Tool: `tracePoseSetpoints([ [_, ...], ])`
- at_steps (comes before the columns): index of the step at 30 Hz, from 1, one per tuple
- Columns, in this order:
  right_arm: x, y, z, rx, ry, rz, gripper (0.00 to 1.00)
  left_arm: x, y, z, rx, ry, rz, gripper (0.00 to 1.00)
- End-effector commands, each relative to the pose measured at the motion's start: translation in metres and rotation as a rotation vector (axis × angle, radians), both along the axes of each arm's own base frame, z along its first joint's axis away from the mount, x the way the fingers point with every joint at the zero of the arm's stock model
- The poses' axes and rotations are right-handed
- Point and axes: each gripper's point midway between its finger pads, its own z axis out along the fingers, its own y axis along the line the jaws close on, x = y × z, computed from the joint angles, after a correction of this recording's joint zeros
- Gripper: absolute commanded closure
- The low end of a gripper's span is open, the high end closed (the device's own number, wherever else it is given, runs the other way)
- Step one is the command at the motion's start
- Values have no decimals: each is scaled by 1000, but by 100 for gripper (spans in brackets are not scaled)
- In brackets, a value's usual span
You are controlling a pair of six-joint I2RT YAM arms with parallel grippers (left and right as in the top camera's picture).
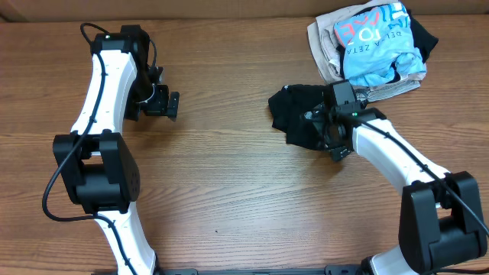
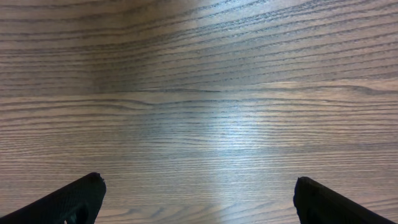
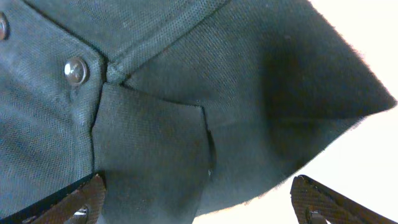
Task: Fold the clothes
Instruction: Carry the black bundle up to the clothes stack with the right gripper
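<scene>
The black shirt (image 1: 294, 114) lies crumpled on the wooden table right of centre. My right gripper (image 1: 330, 131) hovers over its right part, jaws open. In the right wrist view the dark knit fabric (image 3: 186, 106) with a collar placket and two buttons fills the frame, and my open fingers (image 3: 199, 199) straddle its lower edge without closing on it. My left gripper (image 1: 170, 105) is open and empty over bare wood at the left; its wrist view shows only tabletop between the fingertips (image 2: 199, 199). The shirt's logo is hidden.
A pile of other clothes (image 1: 374, 46), white, beige and light blue with red lettering, sits at the back right, close to the black shirt. The wooden table (image 1: 229, 191) runs between the two arms.
</scene>
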Motion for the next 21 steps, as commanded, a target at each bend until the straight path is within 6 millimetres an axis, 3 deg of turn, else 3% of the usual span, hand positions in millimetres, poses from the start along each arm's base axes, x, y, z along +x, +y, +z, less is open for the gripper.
tracePoseSetpoints([
  [1, 1, -2, -12, 11, -37, -30, 1, -1, 1, 1, -3, -2, -14, 0],
  [8, 10, 3, -26, 53, -142, -23, 5, -1, 1, 1, -3, -3, -13, 0],
  [12, 19, 6, -34, 63, -174, -19, 14, 0, 1, 1, -3, -5, -12, 0],
  [17, 21, 19, -58, 84, -153, 11, 22, 0, 1, 1, -3, -5, -13, 0],
  [21, 19, 26, -70, 96, -136, 28, 47, 0, 1, 0, -2, -5, -13, 0],
])
